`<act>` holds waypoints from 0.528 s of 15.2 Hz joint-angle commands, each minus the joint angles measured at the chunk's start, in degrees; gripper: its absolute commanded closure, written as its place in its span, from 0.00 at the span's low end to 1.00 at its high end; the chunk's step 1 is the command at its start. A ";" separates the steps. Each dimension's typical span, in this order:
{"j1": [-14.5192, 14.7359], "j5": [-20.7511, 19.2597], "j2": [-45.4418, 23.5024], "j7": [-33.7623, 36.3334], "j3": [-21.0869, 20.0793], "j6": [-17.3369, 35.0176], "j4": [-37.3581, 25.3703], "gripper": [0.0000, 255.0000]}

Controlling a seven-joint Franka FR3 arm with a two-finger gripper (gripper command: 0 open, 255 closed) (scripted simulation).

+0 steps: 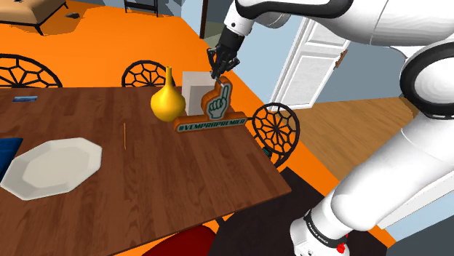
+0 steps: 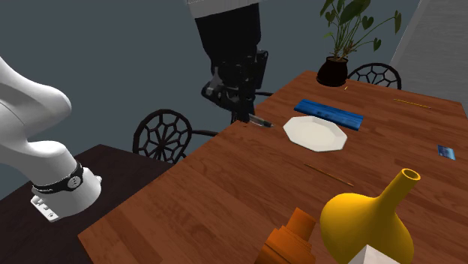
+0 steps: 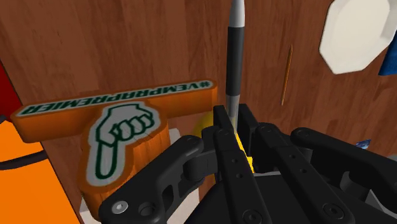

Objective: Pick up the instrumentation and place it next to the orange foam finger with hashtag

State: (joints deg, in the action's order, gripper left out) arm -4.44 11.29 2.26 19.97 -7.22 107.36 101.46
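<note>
Slender black-and-grey instrument (image 3: 234, 60) clamped between fingers of gripper (image 3: 230, 119), jaws narrow on it. Near end buried in fingers, far tip cut by frame edge. Gripper (image 1: 216, 74) sits close by top of orange foam finger (image 1: 218, 103) (instrument hard to make out there). Yellow vase (image 1: 166, 102) just beside, on wooden table (image 1: 160, 196). Second exterior view: foam finger (image 2: 289, 238) cropped at bottom.

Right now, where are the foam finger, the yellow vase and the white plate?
foam finger (image 1: 217, 106), shoulder view, on its pointing-hand picture.
yellow vase (image 1: 166, 103), shoulder view, on its round belly.
white plate (image 1: 52, 169), shoulder view, on its bare middle.
</note>
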 commanded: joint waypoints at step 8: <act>-5.69 0.84 -6.46 -10.99 5.66 -4.40 -8.60 1.00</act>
State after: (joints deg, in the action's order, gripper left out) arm -9.49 12.04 -3.17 10.14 -2.14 104.02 94.68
